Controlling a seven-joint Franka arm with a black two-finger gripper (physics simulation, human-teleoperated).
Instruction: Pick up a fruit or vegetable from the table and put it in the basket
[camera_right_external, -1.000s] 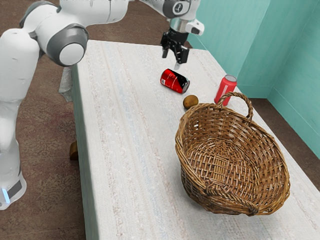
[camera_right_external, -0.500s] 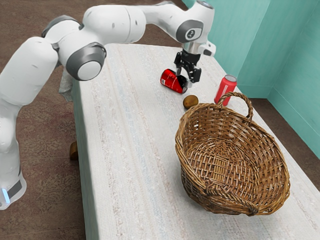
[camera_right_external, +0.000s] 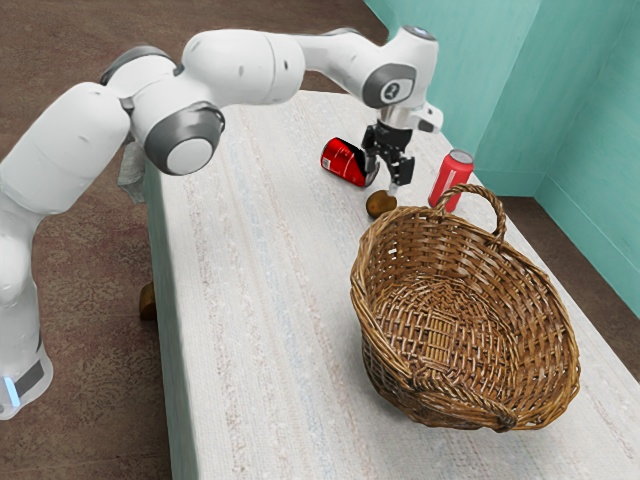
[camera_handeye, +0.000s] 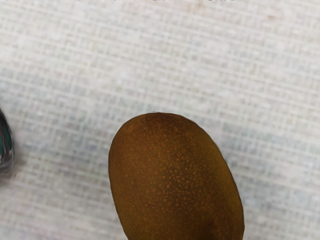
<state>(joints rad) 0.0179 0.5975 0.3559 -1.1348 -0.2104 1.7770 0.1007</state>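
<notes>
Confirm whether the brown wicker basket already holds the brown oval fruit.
No, the brown oval fruit sits on the white woven cloth, outside the basket.

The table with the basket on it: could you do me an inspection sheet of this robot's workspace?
Surface: table under a pale, faintly striped cloth.
Job's things: brown oval fruit on the cloth; wicker basket beside it, nothing visible inside.
Clutter: one red-and-black can on its side, one red can upright.
Gripper: the gripper is open, close above the fruit.
Cables: nothing seen.
Surroundings: teal walls, brown floor.
</notes>
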